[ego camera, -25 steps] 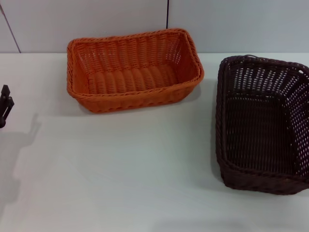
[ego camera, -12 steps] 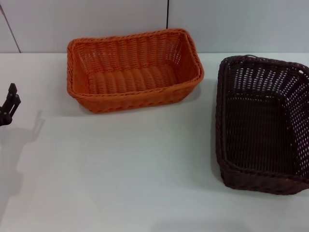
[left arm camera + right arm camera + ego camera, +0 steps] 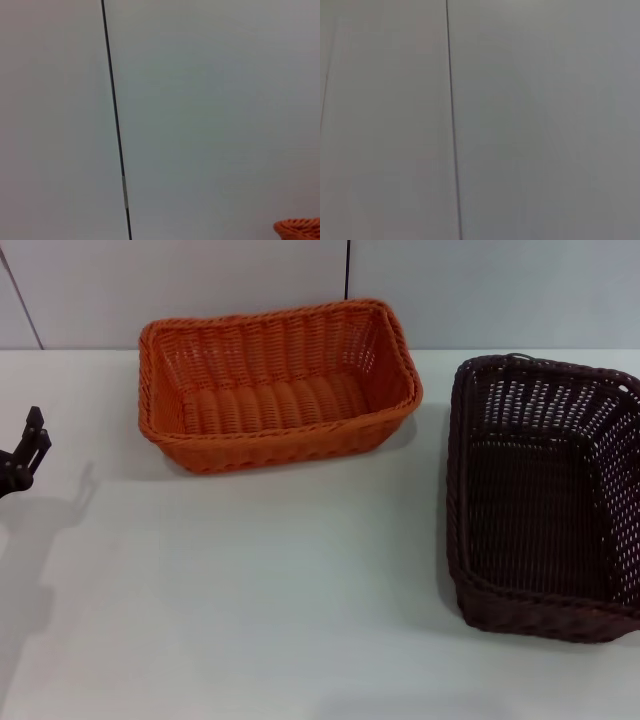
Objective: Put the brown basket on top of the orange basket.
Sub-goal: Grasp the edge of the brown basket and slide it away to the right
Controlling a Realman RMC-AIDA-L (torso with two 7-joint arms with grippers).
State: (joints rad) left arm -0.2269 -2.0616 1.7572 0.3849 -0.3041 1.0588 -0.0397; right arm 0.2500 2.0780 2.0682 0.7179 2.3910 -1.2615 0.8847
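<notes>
Brown basket (image 3: 545,498): on the counter (image 3: 260,590), my right side.
Orange basket (image 3: 277,385): at the back, apart from it.
My left fingers (image 3: 22,462): counter's left edge, grip unreadable.

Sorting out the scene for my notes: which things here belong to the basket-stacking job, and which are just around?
Part of the job: brown basket, empty, at the right; orange basket, empty, farther back; left gripper, at the left edge.

Just around: white table; grey wall.

Even, bright, diffuse light. Soft claw (image 3: 25,455) shadow on worktop (image 3: 250,590) at lower left. No glare. Wrist views show wall seams, the left one also an orange basket corner.
</notes>
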